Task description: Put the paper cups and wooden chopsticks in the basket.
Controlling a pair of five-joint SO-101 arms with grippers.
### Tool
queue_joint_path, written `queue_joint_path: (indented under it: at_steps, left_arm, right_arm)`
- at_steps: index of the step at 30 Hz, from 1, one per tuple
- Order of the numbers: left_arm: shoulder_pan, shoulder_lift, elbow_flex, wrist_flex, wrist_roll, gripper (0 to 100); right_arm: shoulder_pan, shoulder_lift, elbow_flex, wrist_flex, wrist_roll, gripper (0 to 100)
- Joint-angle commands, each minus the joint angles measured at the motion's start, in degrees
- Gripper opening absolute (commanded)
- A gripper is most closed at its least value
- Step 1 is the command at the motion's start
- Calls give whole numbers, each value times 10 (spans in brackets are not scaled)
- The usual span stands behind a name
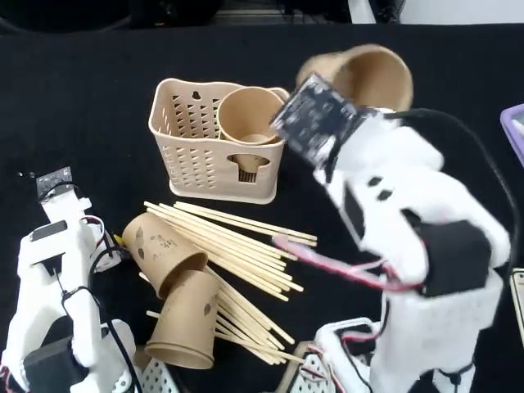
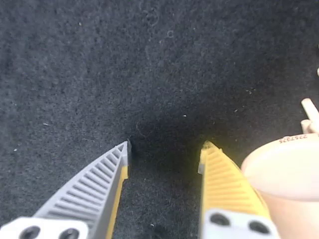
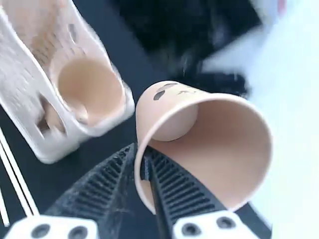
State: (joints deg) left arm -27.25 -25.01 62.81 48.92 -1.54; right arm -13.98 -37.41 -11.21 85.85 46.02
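A beige slotted basket [image 1: 196, 151] stands at the table's back with one paper cup [image 1: 248, 113] upright inside it; the right wrist view has the same basket [image 3: 30, 107] and cup [image 3: 89, 89]. To the basket's right, my right gripper [image 3: 144, 167] is shut on the rim of another paper cup [image 3: 214, 144], held tilted in the air [image 1: 370, 75]. Two more cups [image 1: 164, 250] [image 1: 188, 321] lie on their sides on a spread of wooden chopsticks [image 1: 246, 246]. My left gripper [image 2: 164, 149] is open just above bare black cloth, with a cup's base [image 2: 284, 172] beside its yellow finger.
The black cloth [image 1: 90, 98] covers the whole table. The left arm [image 1: 49, 270] stands at the front left, close to the lying cups. A purple object [image 1: 514, 131] sits at the right edge. Chopstick ends [image 2: 310, 112] show near the left gripper.
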Motion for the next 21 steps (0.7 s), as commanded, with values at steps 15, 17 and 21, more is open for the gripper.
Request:
queue_joint_path:
  at_steps: [15,17,21]
  left_arm:
    - [17,-2,7,-7,4,234]
    - [17,-2,7,-7,4,234]
    - [17,-2,7,-7,4,234]
  right_arm:
    - [-61,343,-334,153,44,11]
    - [-62,340,-347,153,41,11]
    - [-83,326,-361,152,40,11]
